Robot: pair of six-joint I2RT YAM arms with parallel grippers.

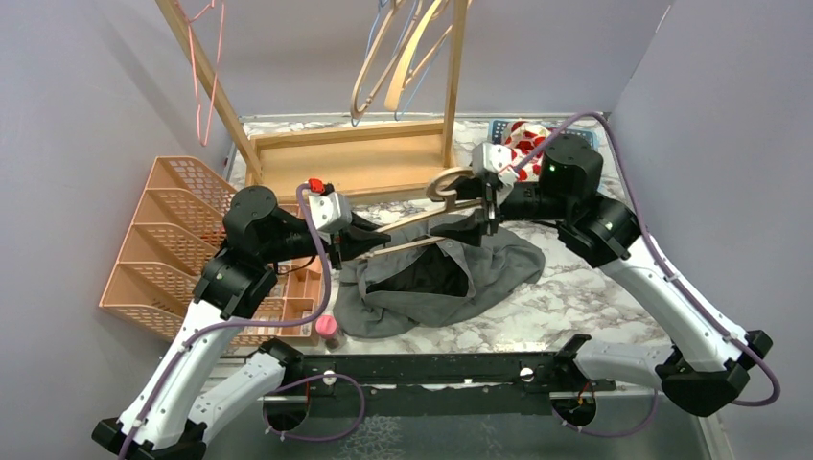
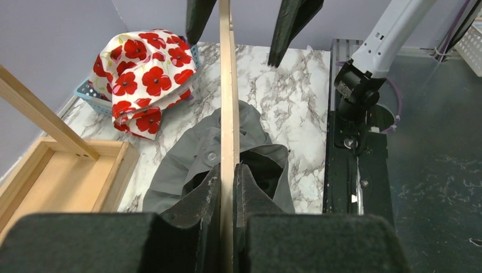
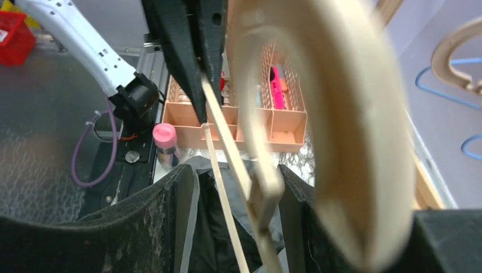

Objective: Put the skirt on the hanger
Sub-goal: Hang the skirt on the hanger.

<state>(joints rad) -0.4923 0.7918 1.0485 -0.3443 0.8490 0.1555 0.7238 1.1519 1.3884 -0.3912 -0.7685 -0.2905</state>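
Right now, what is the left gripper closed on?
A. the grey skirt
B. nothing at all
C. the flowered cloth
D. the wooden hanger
D: in the left wrist view the left gripper has its jaws shut on the thin bar of the wooden hanger, while the grey skirt lies below it on the table.

Marble-patterned table (image 1: 585, 292) is boxed in by plain lavender walls (image 1: 86, 96) left, back, right. Wooden rack (image 1: 355, 168) is set at its far-left corner. Dark scuffed surface (image 2: 437, 187) is seen past the near edge. Lighting even, diffuse.
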